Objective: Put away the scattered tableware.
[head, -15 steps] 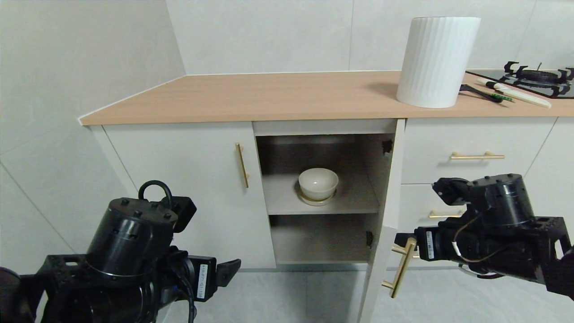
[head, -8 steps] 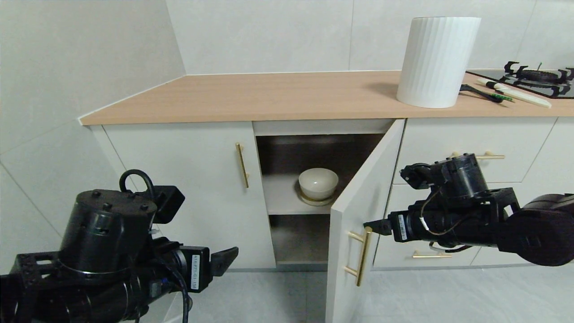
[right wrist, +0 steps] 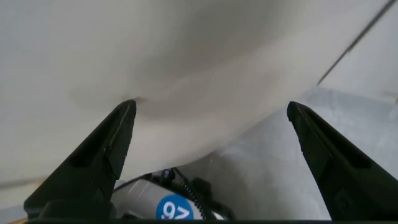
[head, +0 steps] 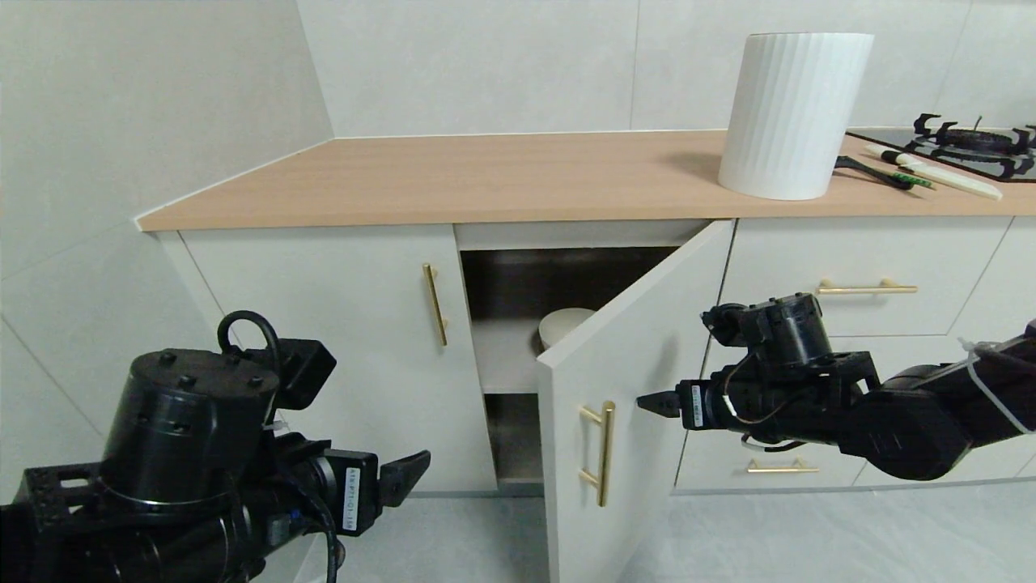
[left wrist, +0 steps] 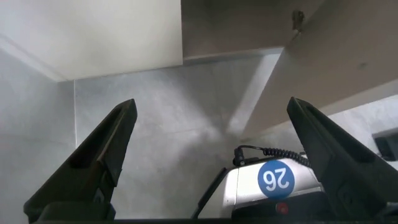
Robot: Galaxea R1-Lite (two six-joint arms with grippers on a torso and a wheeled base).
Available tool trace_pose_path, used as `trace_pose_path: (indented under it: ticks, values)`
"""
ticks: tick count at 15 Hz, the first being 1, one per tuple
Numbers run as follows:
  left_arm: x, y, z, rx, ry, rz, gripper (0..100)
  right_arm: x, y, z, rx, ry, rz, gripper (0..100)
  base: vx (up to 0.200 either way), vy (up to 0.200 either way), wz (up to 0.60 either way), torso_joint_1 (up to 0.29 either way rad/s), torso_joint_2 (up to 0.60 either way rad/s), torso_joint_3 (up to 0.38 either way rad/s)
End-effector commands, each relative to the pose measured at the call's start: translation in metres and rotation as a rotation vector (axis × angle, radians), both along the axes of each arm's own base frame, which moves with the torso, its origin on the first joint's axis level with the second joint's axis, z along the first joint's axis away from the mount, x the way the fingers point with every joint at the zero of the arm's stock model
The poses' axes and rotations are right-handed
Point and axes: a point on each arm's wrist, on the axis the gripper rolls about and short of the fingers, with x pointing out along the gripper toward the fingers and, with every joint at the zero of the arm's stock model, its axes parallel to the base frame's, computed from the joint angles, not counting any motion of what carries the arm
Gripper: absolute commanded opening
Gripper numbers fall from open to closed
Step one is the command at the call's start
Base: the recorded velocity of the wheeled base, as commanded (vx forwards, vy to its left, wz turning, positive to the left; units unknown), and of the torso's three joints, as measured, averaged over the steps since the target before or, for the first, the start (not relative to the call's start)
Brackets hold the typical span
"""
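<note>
Head view has the bowl [head: 562,324] on the upper shelf inside the cabinet, mostly hidden behind the cabinet door [head: 639,348], which stands partly swung across the opening. That leaves a narrow dark gap between its free edge and the closed door [head: 324,340] to the left. The right gripper [head: 657,402] sits at the swung door's outer face, just beside the gold handle [head: 600,453]. Its fingers are spread wide with nothing between them in the right wrist view, and contact with the panel cannot be told. The left gripper [head: 409,474] hangs low over bare floor, well apart from the cabinet, fingers also spread and grasping nothing. Each gripper carries a white label strip whose print is too small to read. On the countertop [head: 486,174] stand a white ribbed container [head: 793,113] and, near the stove [head: 971,142], a few long utensils [head: 890,170].
</note>
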Motion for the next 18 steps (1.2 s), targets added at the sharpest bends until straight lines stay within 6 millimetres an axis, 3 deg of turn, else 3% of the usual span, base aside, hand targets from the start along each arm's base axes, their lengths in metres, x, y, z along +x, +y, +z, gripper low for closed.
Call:
trace_pose_path:
  ticks: [1, 9, 18]
  values:
    - [0.0, 0.0, 0.0, 0.0, -0.001, 0.003, 100, 0.003, 0.001, -0.008, -0.005, 0.018, -0.017, 100, 0.2, 0.0, 0.0, 0.002, 0.0, 0.002]
    - [0.002, 0.002, -0.001, 0.003, 0.002, 0.013, 100, 0.006, 0.006, -0.008, 0.046, 0.011, -0.043, 100, 0.0, 0.0, 0.0, 0.0, 0.0, 0.0]
    - [0.002, 0.002, -0.004, 0.007, 0.012, 0.013, 100, 0.037, 0.023, -0.023, 0.078, -0.091, -0.256, 100, 0.0, 0.0, 0.0, 0.0, 0.0, 0.0]
